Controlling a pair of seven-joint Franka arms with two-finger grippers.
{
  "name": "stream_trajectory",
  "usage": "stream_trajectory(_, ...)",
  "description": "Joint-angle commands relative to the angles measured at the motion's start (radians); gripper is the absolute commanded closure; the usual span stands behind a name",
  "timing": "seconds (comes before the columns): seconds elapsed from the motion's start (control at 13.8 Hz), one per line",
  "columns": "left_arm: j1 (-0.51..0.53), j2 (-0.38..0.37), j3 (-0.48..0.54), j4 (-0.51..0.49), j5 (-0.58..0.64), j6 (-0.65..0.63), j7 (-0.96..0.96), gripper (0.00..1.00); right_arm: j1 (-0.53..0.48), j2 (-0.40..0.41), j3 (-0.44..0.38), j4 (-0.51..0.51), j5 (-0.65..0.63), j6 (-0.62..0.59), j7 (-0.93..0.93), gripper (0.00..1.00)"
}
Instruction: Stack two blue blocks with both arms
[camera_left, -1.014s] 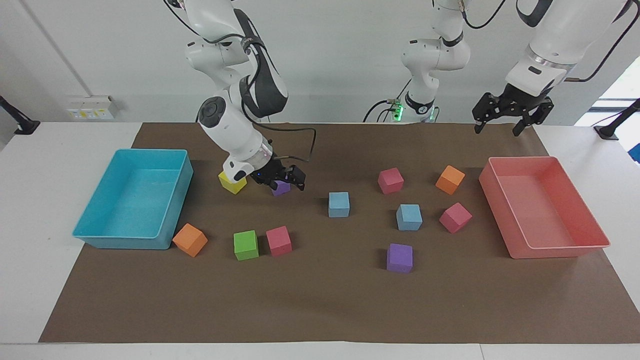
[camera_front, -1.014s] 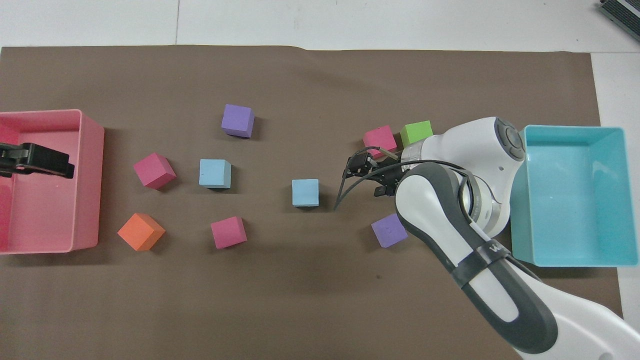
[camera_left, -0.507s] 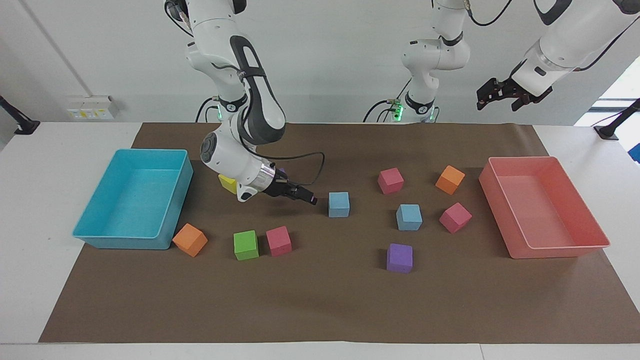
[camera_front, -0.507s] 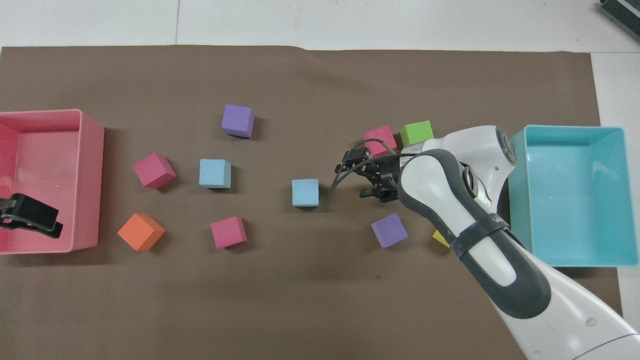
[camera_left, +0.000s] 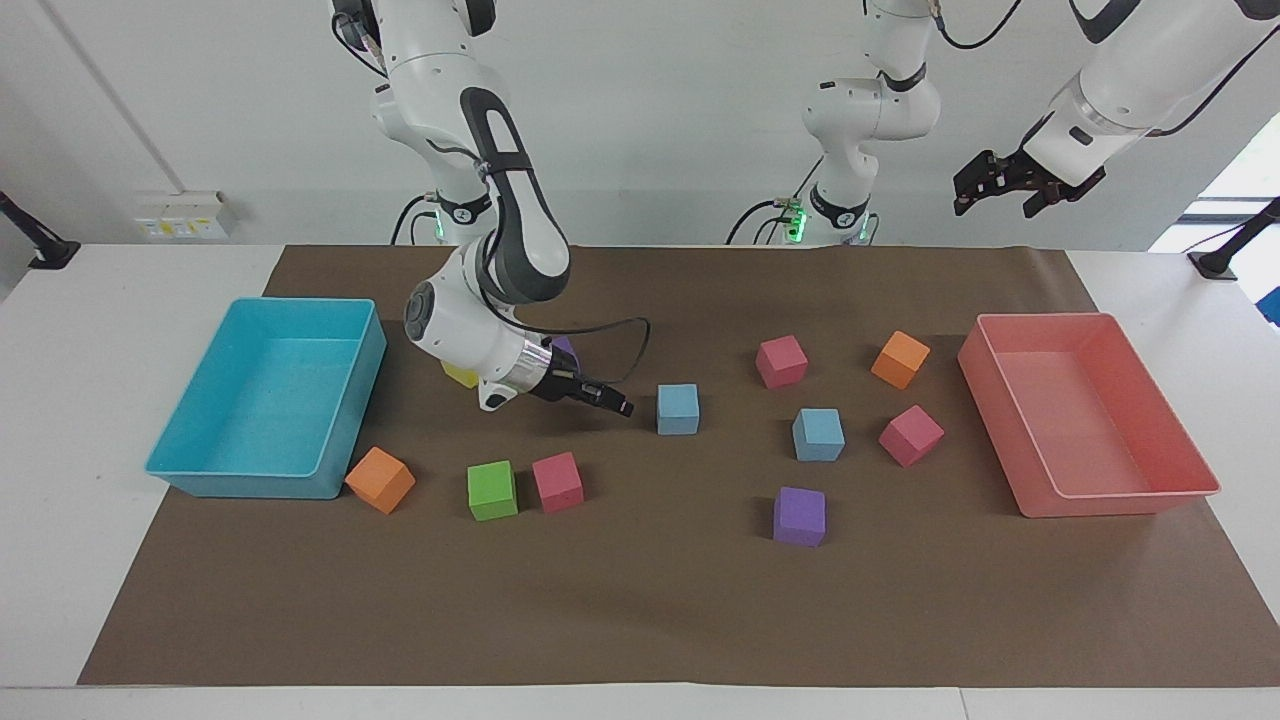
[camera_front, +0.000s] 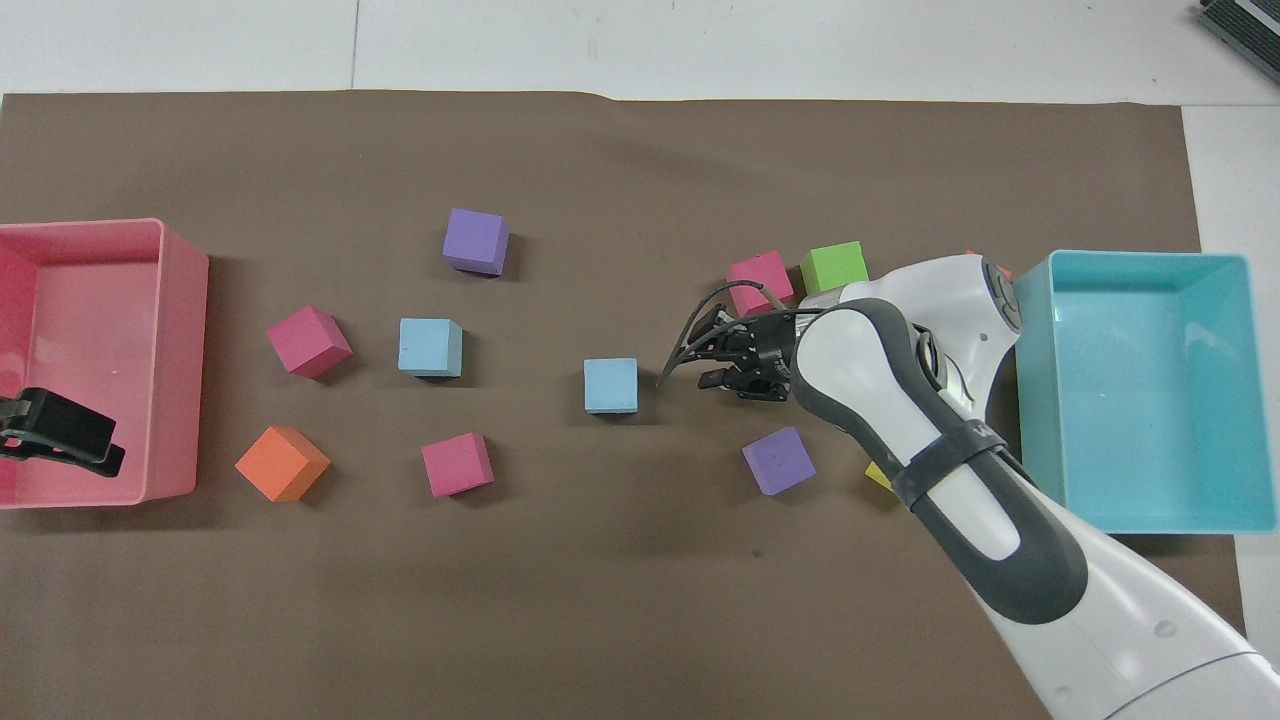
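Observation:
Two light blue blocks lie apart on the brown mat: one near the middle (camera_left: 678, 408) (camera_front: 611, 385), the other (camera_left: 818, 434) (camera_front: 431, 347) toward the left arm's end. My right gripper (camera_left: 618, 405) (camera_front: 706, 360) is open and empty. It is low over the mat, slanting down and pointing at the middle blue block from the right arm's end, a short gap away. My left gripper (camera_left: 1005, 188) (camera_front: 62, 440) is open and empty, raised high at the pink tray's end of the table.
A turquoise tray (camera_left: 300, 308) stands at the right arm's end and a pink tray (camera_left: 1045, 322) at the left arm's end. Pink, orange, green, yellow and purple cubes are scattered about, including a purple cube (camera_front: 778, 460) and a pink cube (camera_front: 759, 281) beside my right gripper.
My right gripper has dropped low and swung toward the middle blue block. My left gripper has drawn back toward the robots.

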Motion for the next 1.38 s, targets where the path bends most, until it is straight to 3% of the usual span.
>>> stream_trajectory(0.0,0.013,-0.006,-0.006,0.01,-0.011,-0.01,-0.009,0.0,-0.003,0.002,0.008,-0.005,0.036,0.022,-0.108,1.0)
stream_trajectory(0.29,-0.004,-0.004,-0.02,0.01,-0.014,0.013,-0.01,0.0,0.013,0.005,0.008,-0.032,0.082,0.027,-0.351,1.0)
stream_trajectory(0.65,-0.062,-0.006,-0.036,-0.028,-0.02,0.278,-0.036,0.0,0.023,0.022,0.01,-0.058,0.102,0.048,-0.555,1.0)
stream_trajectory(0.87,-0.091,0.016,-0.038,-0.059,-0.022,0.367,-0.061,0.0,0.024,0.027,0.01,-0.066,0.169,0.044,-0.625,1.0)
stream_trajectory(1.3,-0.117,0.047,-0.038,-0.209,-0.022,0.619,-0.116,0.0,0.005,0.038,0.01,-0.072,0.248,0.014,-0.689,1.0)
